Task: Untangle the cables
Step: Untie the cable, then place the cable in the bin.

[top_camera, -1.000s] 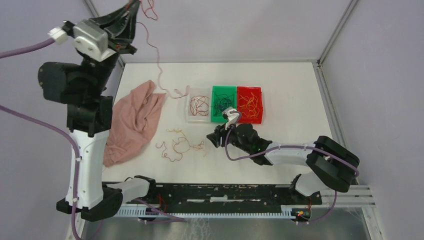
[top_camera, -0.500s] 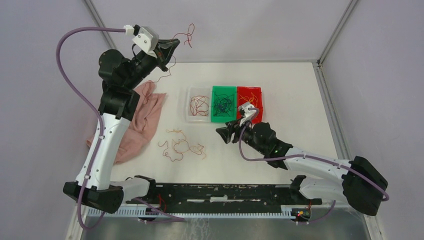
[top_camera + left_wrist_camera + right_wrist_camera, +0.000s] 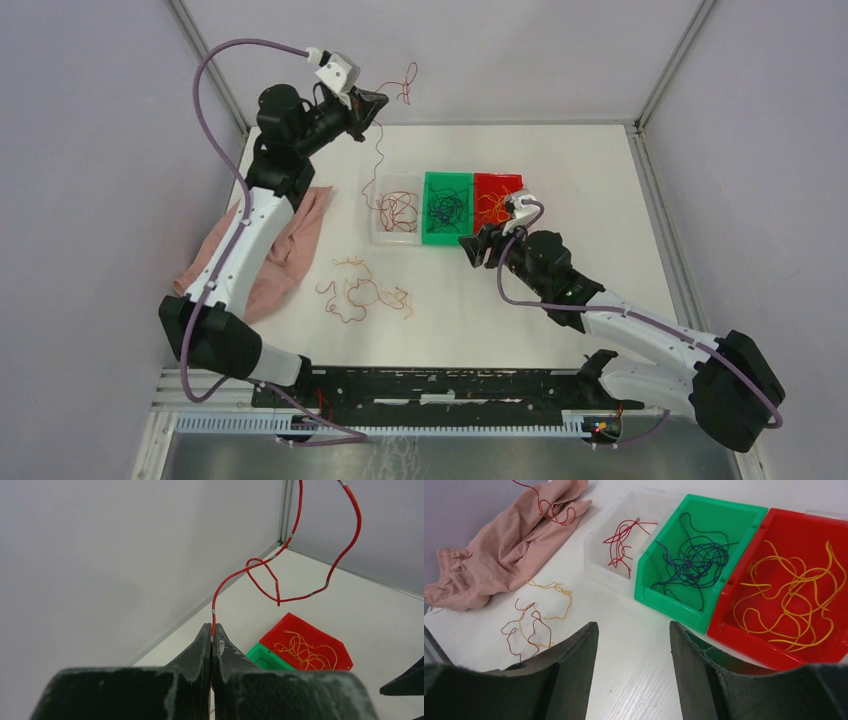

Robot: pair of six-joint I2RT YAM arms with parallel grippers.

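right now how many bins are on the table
3, in a row: clear bin on the left, green bin in the middle, red bin on the right. None appears hidden.

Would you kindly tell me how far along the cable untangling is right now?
Done: red strands lie in the clear bin, dark ones in the green bin, yellow ones in the red bin. In hand: the left gripper is shut on a red cable, held high over the table. Left: a tangle of red and yellow cables on the table; the right gripper is open and empty.
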